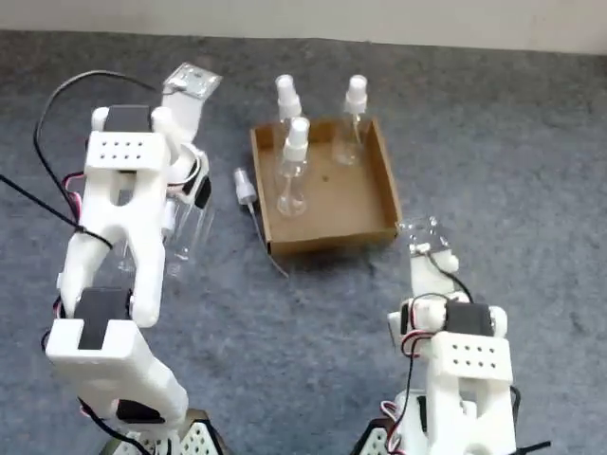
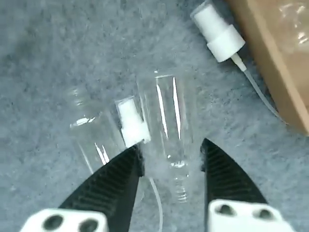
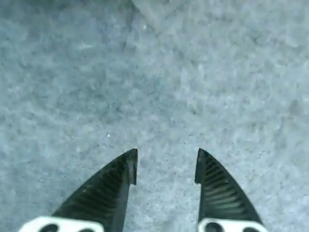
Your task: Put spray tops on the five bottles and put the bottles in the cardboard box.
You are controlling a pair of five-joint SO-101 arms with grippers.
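The cardboard box holds upright clear bottles with white spray tops; a third capped bottle stands at its back left corner. Left of the box, two uncapped clear bottles sit on the carpet with a white spray top between them. My left gripper hovers open over them, its fingers astride the nearer bottle without touching it. Another loose spray top with its tube lies beside the box. My right gripper is open over bare carpet by the box's front right corner.
Grey carpet covers the table. The left arm's body hides part of the loose bottles from above. Black cables trail at the far left. Open carpet lies right of the box and in front of it.
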